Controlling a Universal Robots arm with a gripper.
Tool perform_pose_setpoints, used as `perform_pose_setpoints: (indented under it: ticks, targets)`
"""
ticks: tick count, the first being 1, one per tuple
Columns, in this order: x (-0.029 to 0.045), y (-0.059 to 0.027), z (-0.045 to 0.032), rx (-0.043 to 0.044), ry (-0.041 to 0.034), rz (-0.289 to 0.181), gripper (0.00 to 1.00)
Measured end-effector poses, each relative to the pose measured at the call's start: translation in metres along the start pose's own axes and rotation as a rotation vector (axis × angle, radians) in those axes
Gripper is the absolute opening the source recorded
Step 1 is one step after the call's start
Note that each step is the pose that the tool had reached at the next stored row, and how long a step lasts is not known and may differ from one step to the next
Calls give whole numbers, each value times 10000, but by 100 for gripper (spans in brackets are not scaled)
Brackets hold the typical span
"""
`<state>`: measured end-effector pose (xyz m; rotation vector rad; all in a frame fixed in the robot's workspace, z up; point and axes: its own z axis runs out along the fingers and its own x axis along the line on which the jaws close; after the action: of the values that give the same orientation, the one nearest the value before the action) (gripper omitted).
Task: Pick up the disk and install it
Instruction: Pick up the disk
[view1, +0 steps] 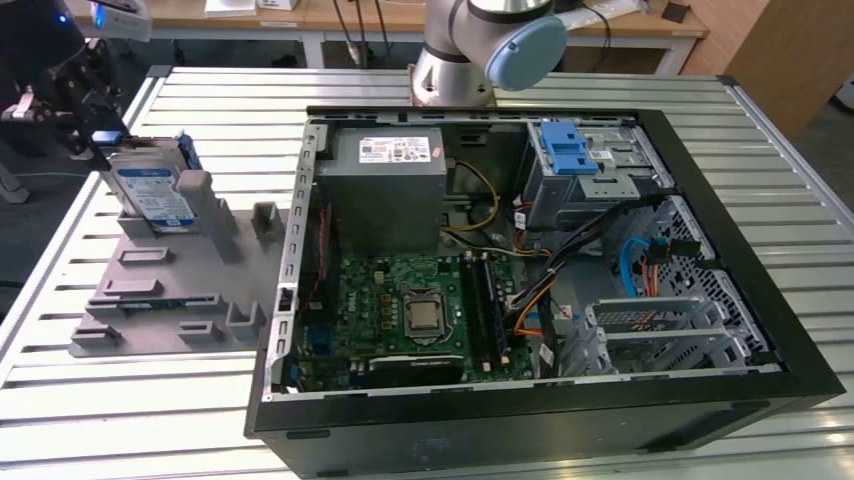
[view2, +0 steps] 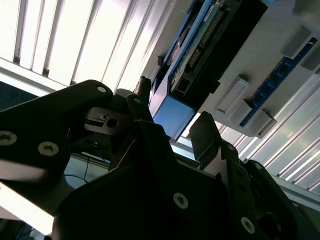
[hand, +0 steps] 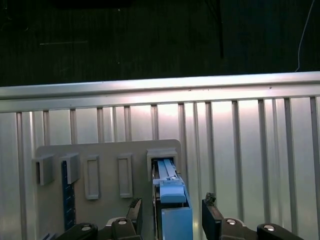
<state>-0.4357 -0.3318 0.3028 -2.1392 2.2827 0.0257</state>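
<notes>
Gripper (hand: 172, 200) jaws are spread, one finger (hand: 136, 207) on each side of the disk's (hand: 175, 222) upper end; the first wrist view shows a gap on both sides, so nothing is pinched. The disk stands upright on edge in a slot of the grey holder (view1: 160, 290) on the slatted table (view1: 160, 400), at the exterior view's left. Further out toward the exterior view's right, the open PC case (view1: 534, 415) lies well apart from the disk, drive cage (view1: 594, 165) with blue latch at its far corner.
</notes>
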Motion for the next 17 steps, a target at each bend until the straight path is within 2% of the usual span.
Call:
perform_pose_setpoints:
  ticks: [14, 16, 17]
  targets:
    - [44, -4, 13, -1, 0, -69, 59]
    - [45, -5, 15, -2, 1, -70, 57]
    - [45, -6, 18, -3, 1, -70, 51]
